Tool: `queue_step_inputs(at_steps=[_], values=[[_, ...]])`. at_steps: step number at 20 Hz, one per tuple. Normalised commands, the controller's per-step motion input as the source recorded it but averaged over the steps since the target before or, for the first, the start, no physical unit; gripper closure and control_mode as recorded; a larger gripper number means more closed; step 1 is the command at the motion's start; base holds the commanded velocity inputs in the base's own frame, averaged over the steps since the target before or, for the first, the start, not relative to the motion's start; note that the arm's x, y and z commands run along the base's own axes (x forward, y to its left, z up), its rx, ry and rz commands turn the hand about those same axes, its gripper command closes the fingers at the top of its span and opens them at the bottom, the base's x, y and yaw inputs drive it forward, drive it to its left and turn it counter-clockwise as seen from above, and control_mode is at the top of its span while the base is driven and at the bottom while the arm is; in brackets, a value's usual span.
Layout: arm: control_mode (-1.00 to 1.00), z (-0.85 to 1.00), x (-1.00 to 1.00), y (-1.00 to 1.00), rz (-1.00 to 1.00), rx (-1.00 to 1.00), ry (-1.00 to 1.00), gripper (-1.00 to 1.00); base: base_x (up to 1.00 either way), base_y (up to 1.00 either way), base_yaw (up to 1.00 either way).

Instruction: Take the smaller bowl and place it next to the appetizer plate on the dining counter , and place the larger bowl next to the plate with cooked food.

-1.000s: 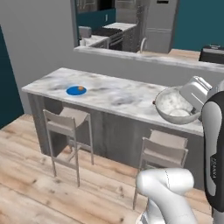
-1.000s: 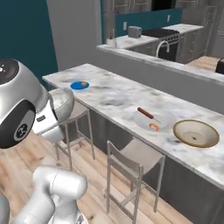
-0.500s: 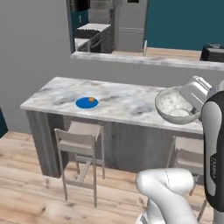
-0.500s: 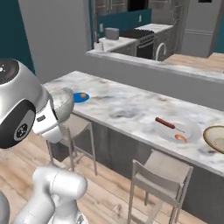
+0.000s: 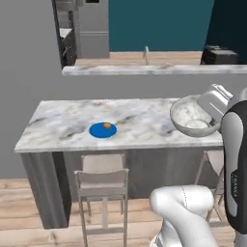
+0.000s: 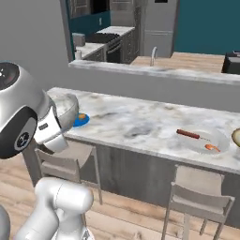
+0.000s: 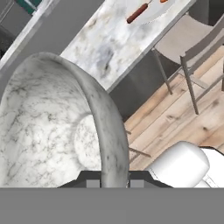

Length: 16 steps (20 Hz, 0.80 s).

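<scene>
Bowl Carried on Its Rim: Hazards and Blind Spots

Bowl [image 5: 193, 118], the small marbled one, hangs in the air at the arm's end, above the near edge of the surface [image 5: 72, 120] and well to the right of the blue plate [image 5: 102, 130]. The pincer [image 7: 114, 181] is pressed together on the bowl's rim, one tip inside the wall and one outside. The bowl is tilted on its side, as the hand view shows.

Hazards:
- Slip. A thin rim grip on a tilted, deep bowl offers little hold; a sharp swing or stop could let it rotate or drop to the floor or onto a stool [image 5: 102, 185].
- Collision. A low approach could strike the surface edge, or push the blue plate and its orange morsel [image 5: 107, 126].
- Wrong placement. The pale plate [image 6: 201, 140] with the reddish-brown food [image 6: 187, 134] lies well apart from the blue one; setting down there would be a wrong placement.

Limited visibility:
- Fingertip contact is cut off at the bottom of the hand view.
- In the right base view the arm covers most of the bowl.
- The larger bowl [image 6: 236, 137] is cropped at the frame edge.
</scene>
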Motion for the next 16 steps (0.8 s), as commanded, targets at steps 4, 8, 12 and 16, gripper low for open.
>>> queue_step_inputs(at_steps=[4,8,12,16], values=[[1.00,0.00,0.00,0.00,0.00,0.00,0.00,1.00,0.53,0.47,-0.65],[1.00,0.00,0.00,0.00,0.00,0.00,0.00,1.00,0.15,0.95,-0.41],[1.00,0.00,0.00,0.00,0.00,0.00,0.00,1.00,0.00,0.76,-0.02],[1.00,0.00,0.00,0.00,0.00,0.00,0.00,1.00,0.47,0.41,0.00]])
